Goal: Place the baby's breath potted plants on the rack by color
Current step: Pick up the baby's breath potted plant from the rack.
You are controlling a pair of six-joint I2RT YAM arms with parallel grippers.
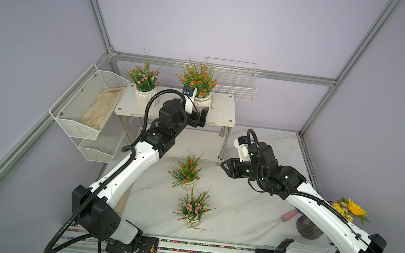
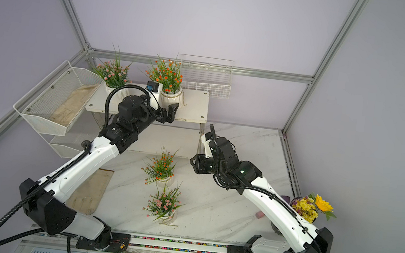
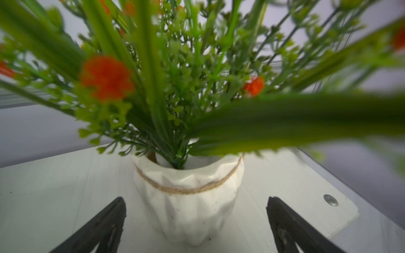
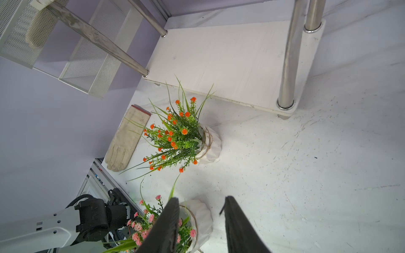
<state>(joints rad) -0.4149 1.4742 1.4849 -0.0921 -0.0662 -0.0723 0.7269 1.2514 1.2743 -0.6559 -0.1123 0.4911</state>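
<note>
On the rack's top shelf (image 1: 221, 111) stand a pink baby's breath potted plant (image 1: 144, 78) at the left and an orange one (image 1: 199, 79) near the middle. My left gripper (image 1: 201, 115) is open just in front of the orange plant's white pot (image 3: 188, 203), with a finger (image 3: 105, 225) on each side and neither touching it. Another orange plant (image 1: 187, 170) and another pink plant (image 1: 192, 207) stand on the table in front of the lower shelf (image 4: 230, 61). My right gripper (image 1: 223, 164) hovers to the right of them, open with nothing between its fingers (image 4: 168, 223).
White mesh wall bins (image 1: 85, 107) hang at the left, one holding a glove. A wire basket (image 1: 235, 84) hangs behind the rack. Another glove (image 2: 91, 192) lies under the left arm. A sunflower bouquet (image 1: 351, 208) in a dark vase and a pink object (image 1: 289, 215) sit at the right.
</note>
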